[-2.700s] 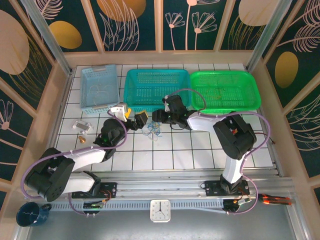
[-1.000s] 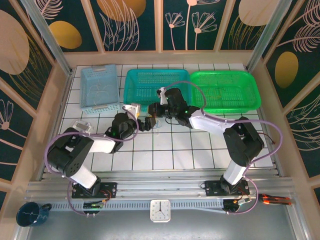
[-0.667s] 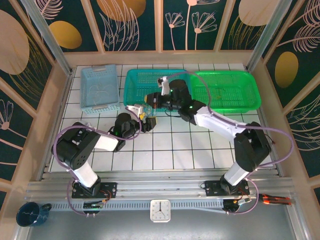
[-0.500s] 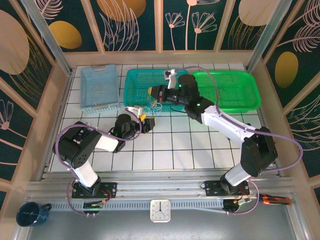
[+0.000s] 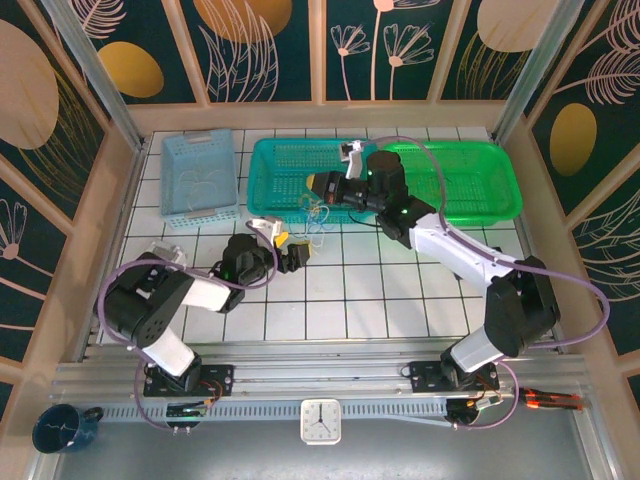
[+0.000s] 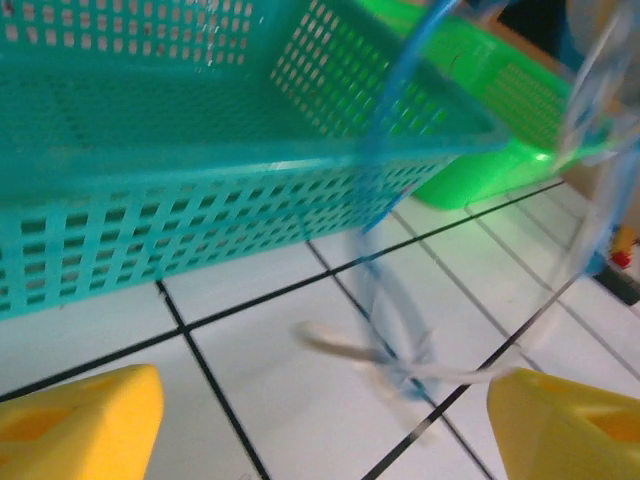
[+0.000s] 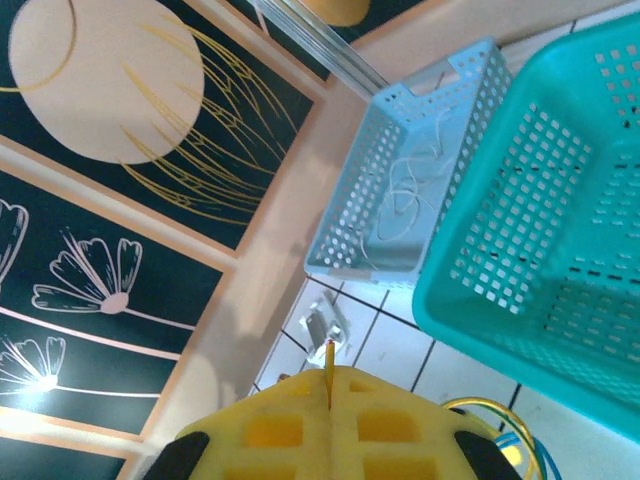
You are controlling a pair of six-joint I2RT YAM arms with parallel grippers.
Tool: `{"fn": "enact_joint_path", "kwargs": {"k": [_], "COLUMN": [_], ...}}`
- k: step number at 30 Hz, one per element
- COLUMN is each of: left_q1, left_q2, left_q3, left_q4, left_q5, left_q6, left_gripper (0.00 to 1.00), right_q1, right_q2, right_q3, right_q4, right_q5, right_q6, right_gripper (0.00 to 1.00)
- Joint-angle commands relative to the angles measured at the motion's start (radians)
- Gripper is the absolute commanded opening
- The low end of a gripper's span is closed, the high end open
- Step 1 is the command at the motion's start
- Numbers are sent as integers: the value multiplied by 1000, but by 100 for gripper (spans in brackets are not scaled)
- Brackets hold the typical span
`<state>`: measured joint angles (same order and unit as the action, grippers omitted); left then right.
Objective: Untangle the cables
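Note:
The cables [image 5: 318,213], a small tangle of blue, whitish and yellowish cords, hang off the table in front of the teal basket [image 5: 290,160]. My right gripper [image 5: 318,186] is above them and shut on them. In the right wrist view a yellow cord end [image 7: 329,355] pokes out between the closed yellow fingers of that gripper [image 7: 329,375], and loops [image 7: 500,432] trail at the lower right. My left gripper [image 5: 290,250] hovers low over the tiles just below and left of the tangle, open. Blurred blue and whitish strands [image 6: 400,350] dangle between its spread fingertips [image 6: 80,420].
A light blue basket [image 5: 200,175] holding a thin white cord [image 7: 405,195] stands at the back left. The green basket [image 5: 450,180] is at the back right. A small clear plastic piece [image 7: 325,325] lies on the tiles at the left. Free tiles lie in front of both arms.
My right gripper has lifted the cables off the tiles roughly straight up. The left gripper came down by the tangle, jaws narrowing briefly, then widening.

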<state>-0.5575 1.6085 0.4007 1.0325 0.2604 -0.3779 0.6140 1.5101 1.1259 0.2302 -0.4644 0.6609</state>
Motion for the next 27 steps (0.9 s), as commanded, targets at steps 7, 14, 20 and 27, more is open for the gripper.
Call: {"fn": "enact_joint_path", "kwargs": {"k": [7,14,20,27], "left_q1": [-4,-4,-4,-3], "left_q2": [-79,-13,49,77], "left_q3": [4,61,66,38], "left_q4": [-63,-70,-33,25], "left_q5": [66,84,123,119], "left_q6": [67,83,59,29], "left_gripper": [90,86,67,43], "right_q1": [23,73,92,95], "right_q2": [60,91,90,88], "right_q3": [-52,-73,-91,-94], "right_q4": [50,78,100,112], "right_q5": [-42,-39,-32,-33], "right_q6": [-24,-8,8,20], "right_gripper": [0,0,0,0]}}
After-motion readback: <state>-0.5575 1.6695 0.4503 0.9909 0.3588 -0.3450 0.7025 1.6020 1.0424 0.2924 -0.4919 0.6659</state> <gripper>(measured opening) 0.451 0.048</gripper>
